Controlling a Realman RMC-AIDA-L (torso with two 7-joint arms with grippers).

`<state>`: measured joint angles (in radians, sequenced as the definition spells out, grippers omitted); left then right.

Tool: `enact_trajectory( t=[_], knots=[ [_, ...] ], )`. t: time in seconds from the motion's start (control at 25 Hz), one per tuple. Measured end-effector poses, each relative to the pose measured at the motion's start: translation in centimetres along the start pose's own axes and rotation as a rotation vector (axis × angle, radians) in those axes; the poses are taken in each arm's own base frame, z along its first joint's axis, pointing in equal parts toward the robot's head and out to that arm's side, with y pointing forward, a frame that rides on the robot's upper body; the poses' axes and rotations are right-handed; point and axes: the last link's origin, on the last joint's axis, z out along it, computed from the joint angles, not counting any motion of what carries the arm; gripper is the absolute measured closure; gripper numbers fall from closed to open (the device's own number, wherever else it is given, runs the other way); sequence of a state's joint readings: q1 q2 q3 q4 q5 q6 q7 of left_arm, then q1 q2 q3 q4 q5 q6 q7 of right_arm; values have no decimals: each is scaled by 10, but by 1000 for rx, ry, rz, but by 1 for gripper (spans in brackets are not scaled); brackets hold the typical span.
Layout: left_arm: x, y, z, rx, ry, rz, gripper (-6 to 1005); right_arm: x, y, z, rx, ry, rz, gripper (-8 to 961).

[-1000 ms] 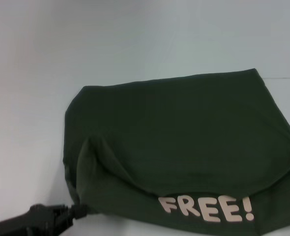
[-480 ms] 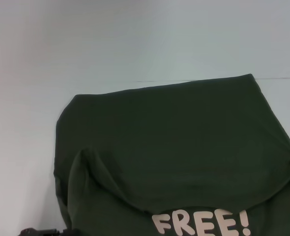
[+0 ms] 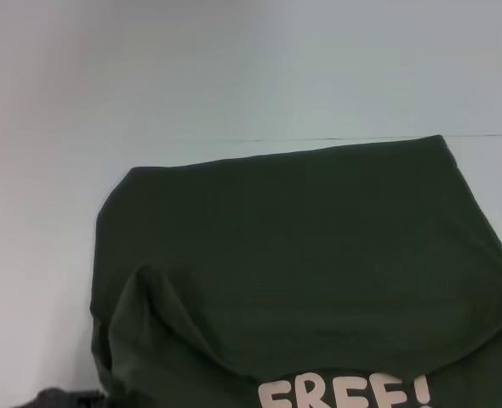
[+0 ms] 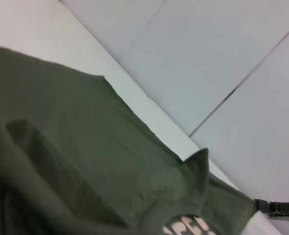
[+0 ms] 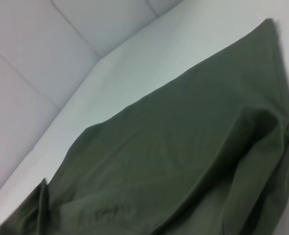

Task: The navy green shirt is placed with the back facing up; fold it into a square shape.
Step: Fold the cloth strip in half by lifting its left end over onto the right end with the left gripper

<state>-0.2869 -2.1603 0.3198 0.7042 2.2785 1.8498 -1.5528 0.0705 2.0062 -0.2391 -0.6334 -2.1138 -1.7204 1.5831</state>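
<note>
The shirt (image 3: 302, 255), soft and limp, is draping over the table (image 3: 234, 76); corners or hem look best to pinch. Both claws are shut.

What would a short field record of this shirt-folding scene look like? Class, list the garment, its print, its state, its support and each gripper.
garment: navy green shirt, dark olive
print: pale letters at the near edge, partly cut off in the head view
state: partly folded, raised crease near the robot's left
support: white table
left gripper: only a dark part at the head view's bottom edge
right gripper: dark tip beside the shirt's edge in the left wrist view
</note>
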Motion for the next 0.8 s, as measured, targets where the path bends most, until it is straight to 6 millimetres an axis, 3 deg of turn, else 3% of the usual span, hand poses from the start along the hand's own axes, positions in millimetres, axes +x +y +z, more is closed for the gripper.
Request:
enact_trajectory(
  t=[0.16,0.36,0.8],
  knots=[
    [20,-10,4,28,12,19,1000,-11,-2,2,8,-40,-11,940],
    [56,-24,9,73,61,57,1001,-42,-5,14,-4,-108,-57,940],
    [144,-45,38,185,169,177,1000,-142,-7,83,9,-154,-165,940]
  ],
)
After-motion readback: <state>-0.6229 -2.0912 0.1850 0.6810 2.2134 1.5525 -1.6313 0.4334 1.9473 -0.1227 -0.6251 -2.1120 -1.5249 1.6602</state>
